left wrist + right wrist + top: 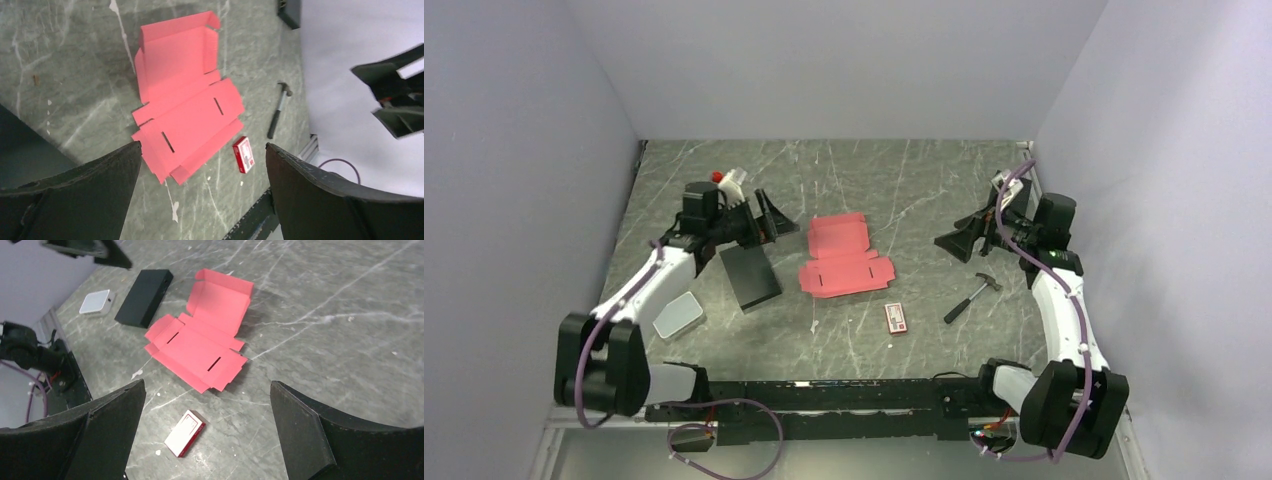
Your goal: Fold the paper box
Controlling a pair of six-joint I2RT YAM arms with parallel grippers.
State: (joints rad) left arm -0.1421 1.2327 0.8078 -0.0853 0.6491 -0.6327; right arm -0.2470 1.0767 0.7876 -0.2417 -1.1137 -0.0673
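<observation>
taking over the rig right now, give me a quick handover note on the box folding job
Left gripper: open, holding nothing, raised over the table left of the paper box.
Right gripper: open, holding nothing, raised to the right of it.
Paper box: lies unfolded mid-table, far flaps slightly lifted, neither gripper touching it.
Done: no fold made.
Left: the whole fold.

A dark green marbled worktop carried a flat black box on its left side, with a pale, round-cornered square pad near it, closer to the near-left corner. On the right lay a small hammer, black handle slanting towards the near edge and head at the far end. A small red-and-white printed packet lay flat near the handle's end, apart from it.
</observation>
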